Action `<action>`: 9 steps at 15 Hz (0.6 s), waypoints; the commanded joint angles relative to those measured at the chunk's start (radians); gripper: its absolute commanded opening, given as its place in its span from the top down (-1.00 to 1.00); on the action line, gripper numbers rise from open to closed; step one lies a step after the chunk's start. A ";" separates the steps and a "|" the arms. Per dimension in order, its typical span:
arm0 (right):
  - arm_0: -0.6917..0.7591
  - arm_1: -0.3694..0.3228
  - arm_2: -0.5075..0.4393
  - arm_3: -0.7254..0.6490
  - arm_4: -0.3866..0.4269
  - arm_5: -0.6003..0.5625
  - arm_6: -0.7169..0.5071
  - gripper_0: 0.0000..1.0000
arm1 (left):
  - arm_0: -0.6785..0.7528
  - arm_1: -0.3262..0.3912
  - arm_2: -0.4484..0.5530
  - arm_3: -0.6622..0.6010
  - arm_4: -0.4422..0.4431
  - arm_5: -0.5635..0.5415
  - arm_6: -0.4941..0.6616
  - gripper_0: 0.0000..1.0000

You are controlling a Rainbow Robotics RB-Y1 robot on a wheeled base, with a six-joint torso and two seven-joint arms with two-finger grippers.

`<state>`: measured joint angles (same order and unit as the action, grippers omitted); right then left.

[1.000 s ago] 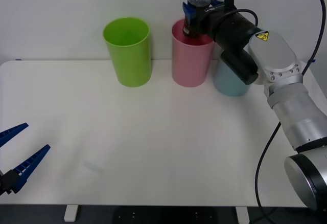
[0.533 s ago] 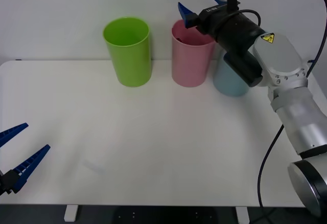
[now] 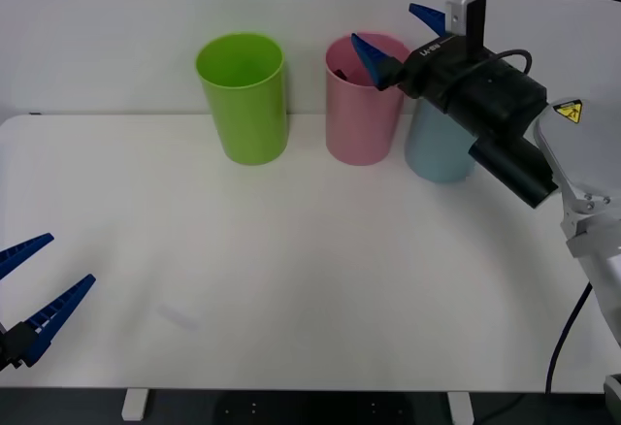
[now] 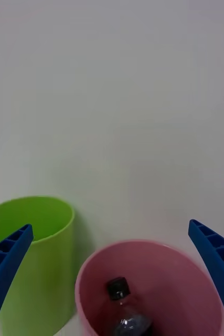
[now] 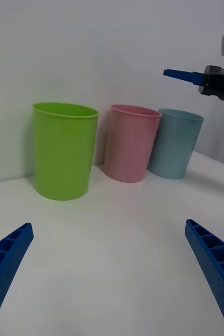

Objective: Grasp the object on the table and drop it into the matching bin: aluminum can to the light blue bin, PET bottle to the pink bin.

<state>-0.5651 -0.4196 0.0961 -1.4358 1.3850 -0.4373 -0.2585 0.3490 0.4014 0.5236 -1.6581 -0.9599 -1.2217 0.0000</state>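
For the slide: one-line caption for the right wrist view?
Open right gripper above the pink bin, PET bottle inside.

Beside the right end effector [image 3: 400, 35], blue and ribbed, the tall pink plastic bin [image 3: 362, 114] holds a clear black-capped plastic bottle [image 4: 123, 310]; a lime green plastic bin [image 3: 245, 100], light blue plastic bin [image 3: 437, 148], white bench [image 3: 291, 270].

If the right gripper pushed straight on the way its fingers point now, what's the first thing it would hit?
Probably nothing on the table: the open right gripper points leftward over the pink bin, above its rim. Beyond looks free toward the wall, though depth is uncertain.
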 commanded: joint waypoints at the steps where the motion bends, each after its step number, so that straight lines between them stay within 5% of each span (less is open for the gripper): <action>1: 0.090 -0.048 -0.001 -0.100 -0.043 -0.031 0.001 -1.00 | 0.000 0.000 0.000 0.000 0.000 0.000 0.000 -1.00; 9: 0.327 -0.107 -0.133 -0.264 -0.098 -0.268 0.059 -1.00 | 0.000 0.000 0.000 0.000 0.000 0.000 0.000 -1.00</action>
<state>-0.2544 -0.5271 -0.0206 -1.6949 1.2900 -0.6746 -0.2070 0.3490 0.4014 0.5236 -1.6581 -0.9599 -1.2217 0.0000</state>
